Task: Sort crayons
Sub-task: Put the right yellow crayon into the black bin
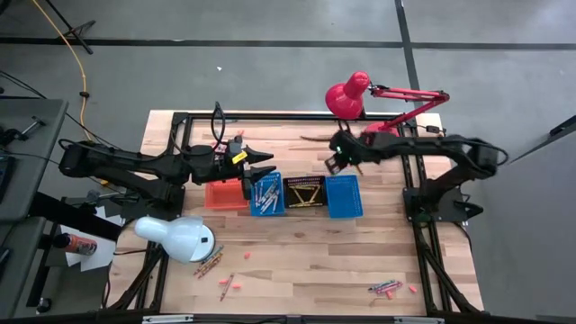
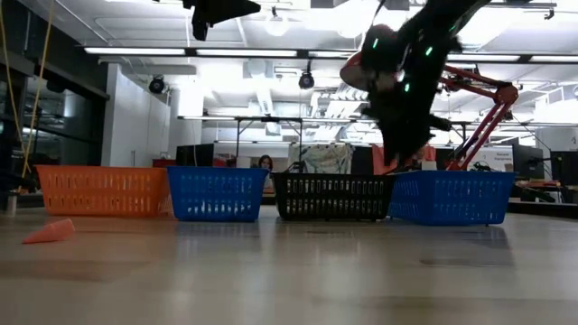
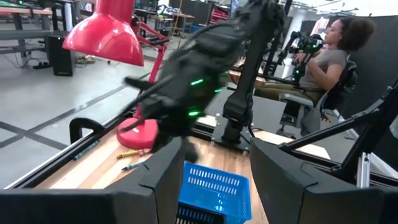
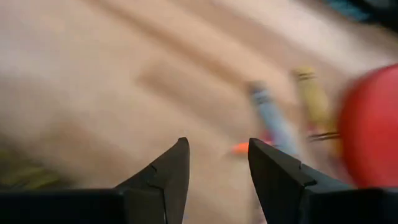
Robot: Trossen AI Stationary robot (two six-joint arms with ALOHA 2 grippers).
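Along the middle of the table (image 1: 297, 261) you're looking at four mesh baskets in a row: orange basket (image 1: 225, 193), blue basket (image 1: 265, 193), black basket (image 1: 304, 192) and a second blue basket (image 1: 344, 196). The near-left blue one is holding pale blue and grey crayons (image 1: 264, 195), thin short sticks lying lengthwise; the black one is showing yellow sticks (image 1: 304, 194). More loose crayons (image 1: 211, 264) are lying scattered by the white lamp (image 1: 176, 238) at the near left, mixed pink and orange, and another small cluster (image 1: 385, 288) is sitting near the right front edge.

Your right gripper (image 4: 217, 163) is hovering over the far side of the table beside the red lamp (image 1: 349, 94), fingers spread and holding nothing, with a blue crayon (image 4: 268, 112) and a yellow crayon (image 4: 313, 93) lying on the wood just ahead of it. Your left gripper (image 1: 268, 166) is hanging above the orange and blue baskets, jaws parted, empty too.
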